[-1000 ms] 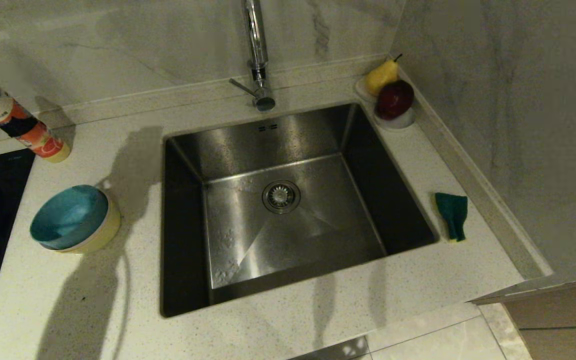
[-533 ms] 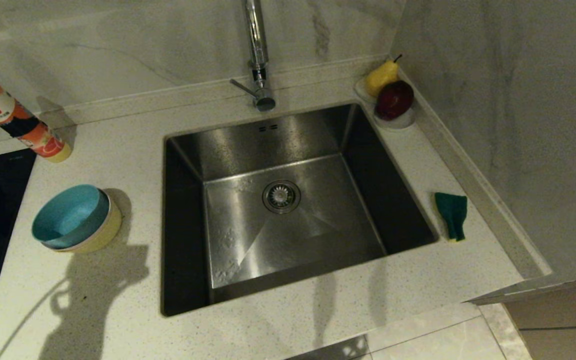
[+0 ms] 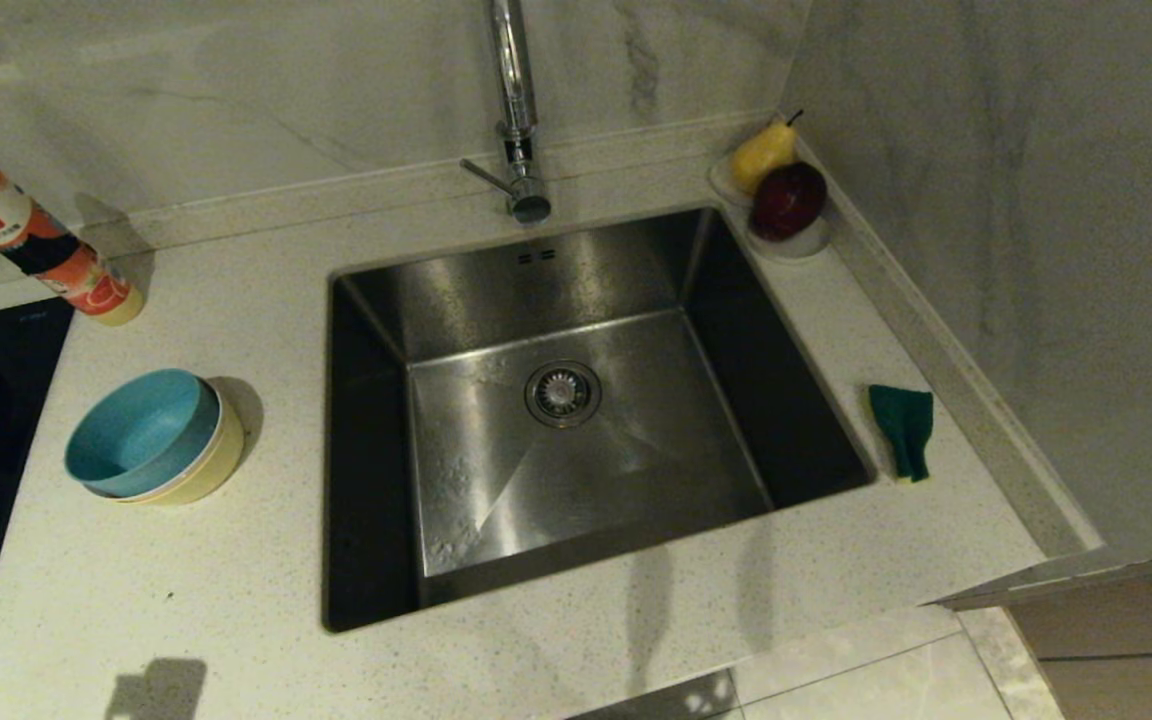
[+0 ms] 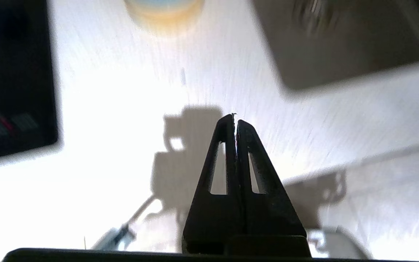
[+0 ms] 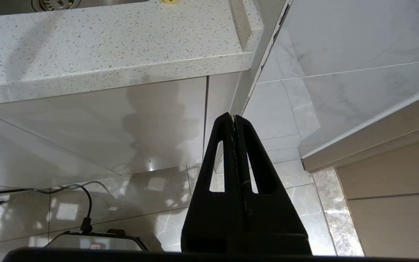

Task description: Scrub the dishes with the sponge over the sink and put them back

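Both my grippers clenched empty — I'd open left gripper (image 4: 235, 120) wide, approach nested light-blue plastic bowl (image 3: 136, 430) rim squarely.

A steel sink (image 3: 576, 420) with a central drain sits in a speckled countertop (image 3: 236, 600). Left of it, a blue bowl (image 3: 136, 430) nests inside a yellow bowl (image 3: 206, 465). A green sponge (image 3: 904, 428) lies right of the basin. A pear (image 3: 762, 153) and apple (image 3: 789, 199) rest on a white dish at the back corner.
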You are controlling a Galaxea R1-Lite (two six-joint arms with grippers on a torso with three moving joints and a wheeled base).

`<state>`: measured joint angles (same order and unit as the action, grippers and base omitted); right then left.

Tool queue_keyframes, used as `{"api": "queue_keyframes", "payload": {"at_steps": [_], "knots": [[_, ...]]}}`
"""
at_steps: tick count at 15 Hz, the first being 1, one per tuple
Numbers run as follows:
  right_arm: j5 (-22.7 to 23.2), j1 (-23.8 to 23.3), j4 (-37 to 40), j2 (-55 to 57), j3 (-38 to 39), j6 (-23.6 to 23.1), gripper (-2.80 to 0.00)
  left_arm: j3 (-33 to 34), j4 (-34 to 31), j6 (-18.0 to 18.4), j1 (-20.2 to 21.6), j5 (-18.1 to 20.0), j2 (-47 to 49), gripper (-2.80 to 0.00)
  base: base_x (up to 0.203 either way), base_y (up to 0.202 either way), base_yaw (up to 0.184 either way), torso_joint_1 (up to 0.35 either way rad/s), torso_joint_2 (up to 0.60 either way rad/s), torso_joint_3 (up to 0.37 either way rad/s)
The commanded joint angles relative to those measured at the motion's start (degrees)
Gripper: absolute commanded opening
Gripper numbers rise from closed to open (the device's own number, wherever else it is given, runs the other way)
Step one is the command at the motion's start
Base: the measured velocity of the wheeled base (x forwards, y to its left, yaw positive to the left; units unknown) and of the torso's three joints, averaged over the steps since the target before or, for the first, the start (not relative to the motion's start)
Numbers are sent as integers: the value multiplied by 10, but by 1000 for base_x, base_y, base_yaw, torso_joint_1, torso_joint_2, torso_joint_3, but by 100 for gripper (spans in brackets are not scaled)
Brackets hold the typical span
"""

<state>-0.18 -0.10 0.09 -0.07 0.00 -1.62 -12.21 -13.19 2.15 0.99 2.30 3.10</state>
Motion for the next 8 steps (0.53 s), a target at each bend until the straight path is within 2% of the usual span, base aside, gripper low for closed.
{"api": "queue_keyframes", "payload": {"at_steps": [1,2,3,8], "knots": [[0,0,0,1,0,0,-280,96,66,2,0,-1,-28,-280,0,0,0,0,0,0],[0,0,0,1,0,0,-280,115,116,-3,0,-2,-29,-280,0,0,0,0,0,0],[0,0,0,1,0,0,-280,120,128,-9,0,-5,-30,-280,0,0,0,0,0,0],[0,0,0,1,0,0,-280,122,132,-13,0,-6,-30,-280,0,0,0,0,0,0]]}}
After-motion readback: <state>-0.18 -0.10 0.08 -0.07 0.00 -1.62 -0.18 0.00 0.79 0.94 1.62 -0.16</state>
